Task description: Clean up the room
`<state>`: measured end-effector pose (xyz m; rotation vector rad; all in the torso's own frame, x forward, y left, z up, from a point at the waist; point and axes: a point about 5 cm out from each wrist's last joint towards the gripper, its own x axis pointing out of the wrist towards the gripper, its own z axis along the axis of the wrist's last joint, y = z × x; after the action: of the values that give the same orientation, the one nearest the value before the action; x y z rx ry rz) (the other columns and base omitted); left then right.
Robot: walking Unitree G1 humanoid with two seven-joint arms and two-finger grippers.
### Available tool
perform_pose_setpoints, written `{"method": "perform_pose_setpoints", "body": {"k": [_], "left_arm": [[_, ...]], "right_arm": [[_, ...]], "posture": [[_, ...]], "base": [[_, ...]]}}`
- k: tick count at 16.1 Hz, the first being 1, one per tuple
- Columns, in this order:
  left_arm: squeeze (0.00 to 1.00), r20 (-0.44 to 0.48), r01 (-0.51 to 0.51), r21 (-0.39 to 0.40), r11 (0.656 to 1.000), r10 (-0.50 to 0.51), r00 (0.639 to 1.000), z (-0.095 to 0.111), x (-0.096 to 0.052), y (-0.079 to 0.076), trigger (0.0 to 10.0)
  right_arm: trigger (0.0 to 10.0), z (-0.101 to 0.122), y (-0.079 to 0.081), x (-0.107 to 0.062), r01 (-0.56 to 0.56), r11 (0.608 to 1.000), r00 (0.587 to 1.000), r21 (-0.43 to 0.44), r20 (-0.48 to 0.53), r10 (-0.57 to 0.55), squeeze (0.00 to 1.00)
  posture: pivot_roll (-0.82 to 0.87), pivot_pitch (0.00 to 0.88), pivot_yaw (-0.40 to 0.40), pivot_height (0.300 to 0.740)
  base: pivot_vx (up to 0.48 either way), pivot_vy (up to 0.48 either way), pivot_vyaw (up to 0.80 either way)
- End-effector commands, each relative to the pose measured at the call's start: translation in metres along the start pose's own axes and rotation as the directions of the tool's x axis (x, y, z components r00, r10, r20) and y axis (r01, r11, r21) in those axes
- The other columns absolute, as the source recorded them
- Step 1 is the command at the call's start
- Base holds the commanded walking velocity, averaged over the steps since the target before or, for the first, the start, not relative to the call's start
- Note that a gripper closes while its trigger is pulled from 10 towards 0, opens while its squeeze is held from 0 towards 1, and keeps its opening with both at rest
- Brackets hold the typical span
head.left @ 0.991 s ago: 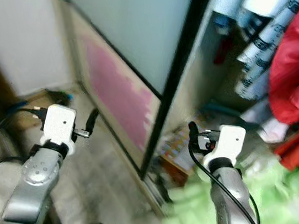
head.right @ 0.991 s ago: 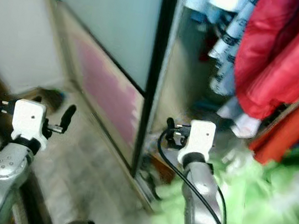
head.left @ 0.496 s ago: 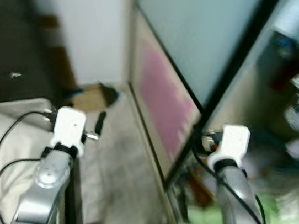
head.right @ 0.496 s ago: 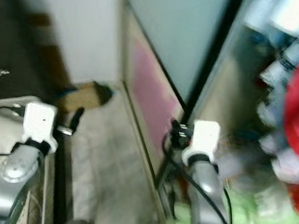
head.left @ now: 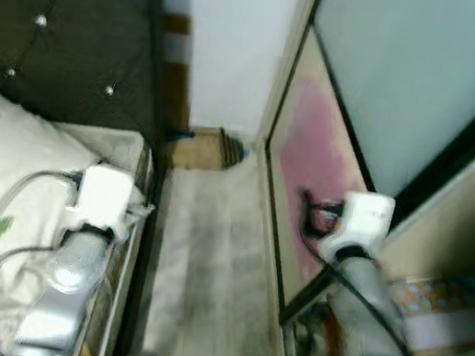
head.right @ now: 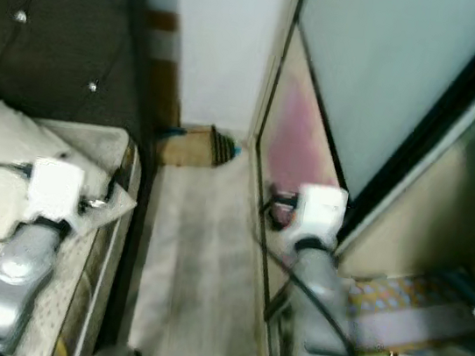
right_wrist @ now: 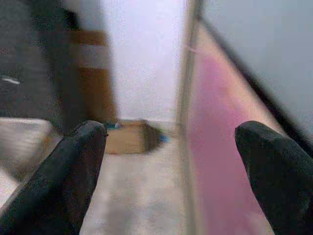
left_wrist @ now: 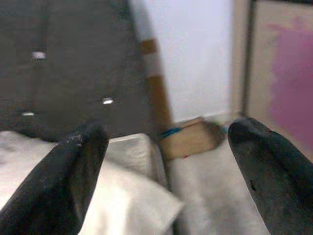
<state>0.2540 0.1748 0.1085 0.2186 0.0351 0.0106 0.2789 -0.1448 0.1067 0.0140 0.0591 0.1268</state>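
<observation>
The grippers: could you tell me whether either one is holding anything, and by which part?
Nothing is held. The left gripper and the right gripper are both open, with nothing between their fingers.

A narrow strip of pale floor (head.left: 209, 254) runs between the bed (head.left: 4, 198) and the sliding wardrobe door (head.left: 310, 162). A small brown cardboard box (head.left: 199, 148) lies at its far end, against the wall.

You see: one bed (head.left: 9, 164), one dark tufted headboard (head.left: 62, 38), three studs showing on it. One brown box (head.left: 202, 146) on floor at wall. One sliding door (head.left: 390, 102). Two end effectors: left end effector (left_wrist: 166, 181), right end effector (right_wrist: 171, 181).
</observation>
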Motion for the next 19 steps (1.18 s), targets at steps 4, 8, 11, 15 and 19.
{"method": "perform_pose_setpoints", "body": {"k": [4, 8, 11, 15, 19], "left_arm": [[0.0, 0.008, 0.01, -0.016, 1.0, -0.01, 1.0, 0.004, 0.0037, -0.0075, 10.0], [0.0, 0.022, 0.028, -0.051, 0.998, -0.027, 0.999, 0.0049, 0.0036, -0.0088, 10.0], [0.0, 0.034, 0.01, -0.037, 0.999, -0.009, 0.999, 0.0053, 0.0037, -0.0048, 10.0], [0.0, 0.027, 0.014, -0.04, 0.999, -0.013, 1.0, 0.0052, 0.0033, -0.0056, 10.0], [0.0, 0.011, 0.004, -0.052, 0.999, -0.003, 1.0, 0.0044, 0.0029, -0.0064, 10.0]], "right_arm": [[10.0, 0.0002, -0.0096, -0.0002, 0.034, 0.999, 0.999, -0.013, 0.004, -0.034, 0.0], [10.0, -0.0002, -0.0088, 0.0005, 0.03, 0.999, 1.0, -0.012, 0.006, -0.03, 0.0], [10.0, 0.0008, -0.0085, 0.0023, 0.031, 0.999, 0.999, -0.019, 0.011, -0.03, 0.0], [10.0, 0.0001, -0.0076, 0.0022, 0.025, 1.0, 1.0, -0.012, 0.01, -0.025, 0.0], [10.0, 0.0002, -0.0079, 0.0024, 0.022, 1.0, 1.0, -0.009, 0.011, -0.022, 0.0]], "posture": [[0.0, 0.0, -0.055, 0.74], [0.0, 0.0, -0.055, 0.74], [0.0, 0.0, -0.054, 0.74], [0.01, 0.0, -0.054, 0.74], [0.01, 0.0, -0.057, 0.74]], "base": [[0.0, 0.0, 0.8], [0.0, 0.0, 0.8], [0.0, 0.0, 0.8], [0.0, 0.0, 0.8], [0.0, 0.0, 0.8]]}}
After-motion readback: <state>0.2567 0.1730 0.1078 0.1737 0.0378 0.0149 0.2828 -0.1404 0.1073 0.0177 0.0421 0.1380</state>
